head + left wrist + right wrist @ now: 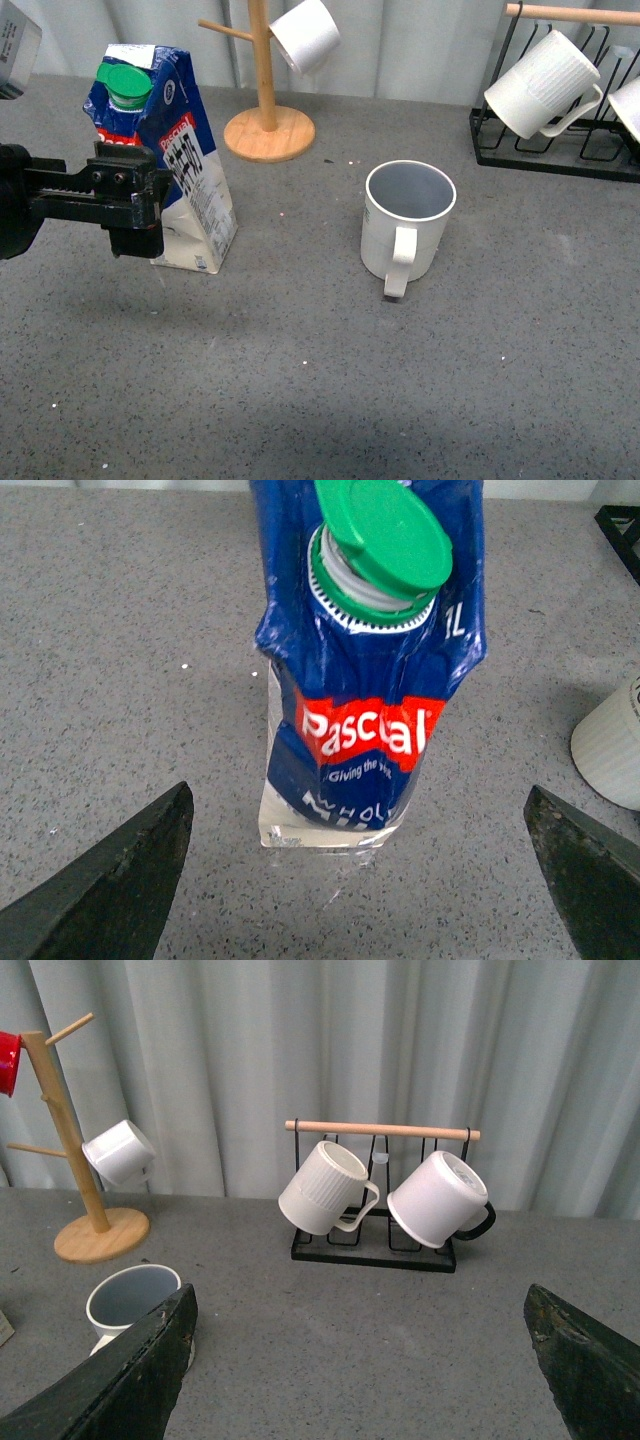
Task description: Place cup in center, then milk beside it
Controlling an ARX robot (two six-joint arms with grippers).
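standing apart: one milk (186,150), one cup (405,222); four mugs (325,1186) hanging; left gripper (140,210) wide, right gripper (360,1295) wide.

A wooden mug tree (265,118) stood at the upper middle of the front view, with a small smooth white cup (305,35) hung on one peg. At the upper right, a black wire rack (372,1260) with a wooden top bar (380,1129) held a ribbed white mug (540,85) and, beside it, a white mug with a dark handle (437,1200). Speckled grey tabletop (300,390) filled the lower frame, and a pale pleated curtain (300,1040) hung behind.
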